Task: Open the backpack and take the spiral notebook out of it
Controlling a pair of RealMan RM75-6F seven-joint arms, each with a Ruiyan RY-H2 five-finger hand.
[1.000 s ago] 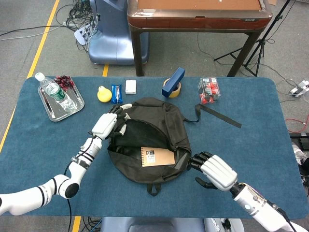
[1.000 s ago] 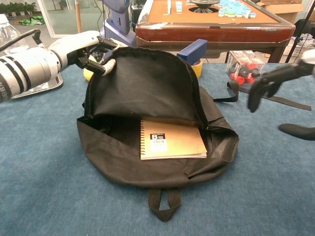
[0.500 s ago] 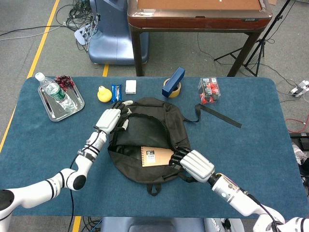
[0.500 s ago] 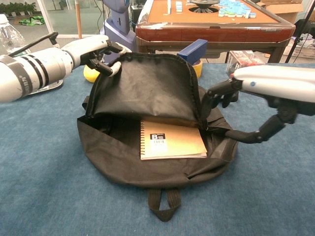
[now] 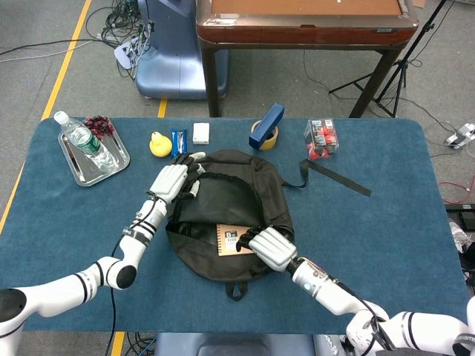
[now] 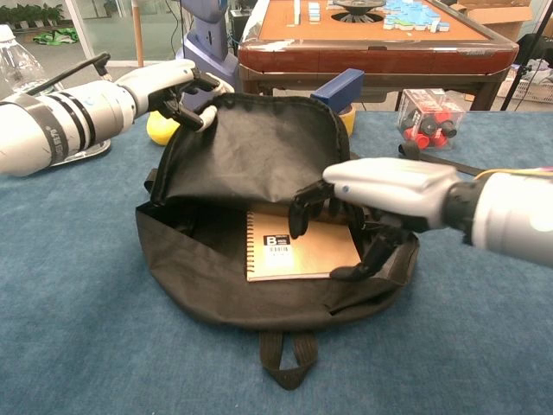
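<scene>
The black backpack (image 5: 223,194) (image 6: 225,285) lies open at the middle of the blue table. My left hand (image 5: 172,180) (image 6: 177,86) grips the top edge of its flap and holds it lifted back. Inside the opening lies the tan spiral notebook (image 5: 228,239) (image 6: 276,251), flat, with its spiral at the left. My right hand (image 5: 271,247) (image 6: 371,203) is in the opening above the notebook's right part. Its fingers are spread over the cover and its thumb is by the right edge. I see no closed grip on the notebook.
A metal tray (image 5: 74,165) with a water bottle (image 5: 83,139) sits at the far left. Behind the backpack are a yellow toy (image 5: 159,143), a blue packet (image 5: 178,142), a white box (image 5: 201,133), a tape roll with a blue box (image 5: 266,127) and a clear box (image 5: 321,138). A strap (image 5: 338,178) trails right.
My right hand has moved left from beside the backpack into its opening, over the notebook. My left hand has kept hold of the flap and shifted it slightly back.
</scene>
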